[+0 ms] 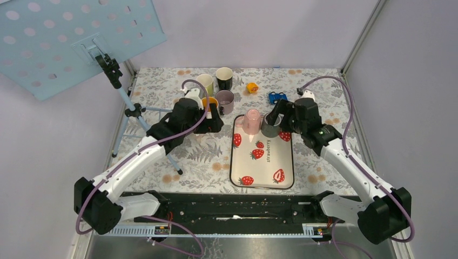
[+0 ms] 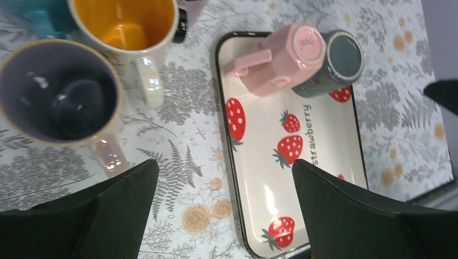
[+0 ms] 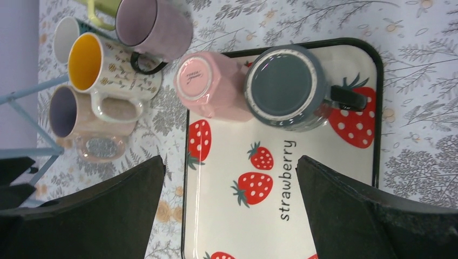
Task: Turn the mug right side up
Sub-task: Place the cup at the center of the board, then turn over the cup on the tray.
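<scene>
The left gripper is held spread wide and empty just off the left edge of the strawberry tray, and the right gripper is likewise held wide apart and empty over the tray's far-right corner. The pink mug and the dark grey mug are stood bottom-up, side by side, at the tray's far end. A cluster of upright mugs is seen off its far-left corner.

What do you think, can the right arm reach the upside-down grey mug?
Probably yes. The right end effector hangs open close to the grey mug, with nothing between them; the pink mug crowds one side.
</scene>
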